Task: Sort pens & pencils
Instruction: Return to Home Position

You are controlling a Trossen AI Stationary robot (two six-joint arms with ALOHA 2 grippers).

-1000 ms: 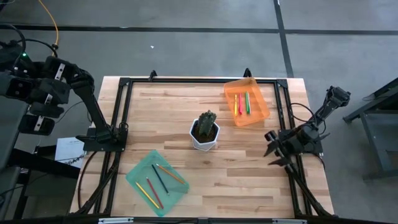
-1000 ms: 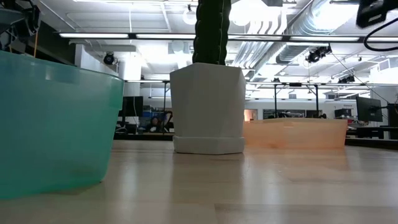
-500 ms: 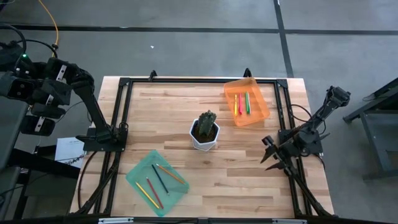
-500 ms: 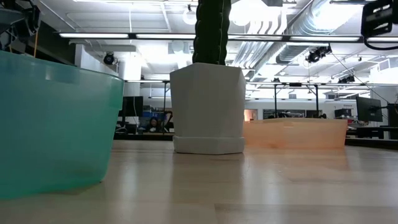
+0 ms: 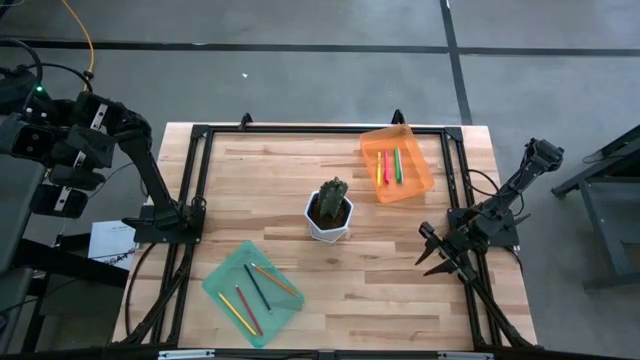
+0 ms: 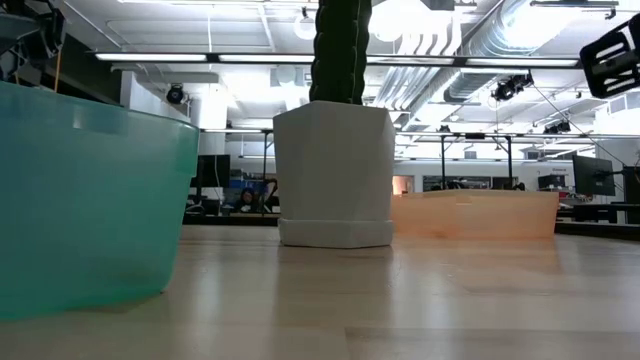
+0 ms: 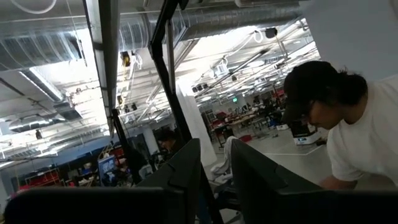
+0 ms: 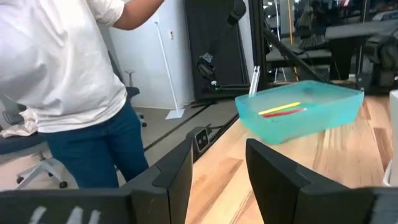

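Four slim pencils (image 5: 256,289) lie inside the translucent teal bin (image 5: 222,282).

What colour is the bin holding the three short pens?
Orange; the translucent orange plastic bin shows best in the high view.

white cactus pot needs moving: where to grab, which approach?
Grip the white pot across two opposite flat faces of its faceted wall, below the rim. Come in level from the side, probably with the nearer right gripper: the cactus stands upright out of the top, blocking a straight-down reach.
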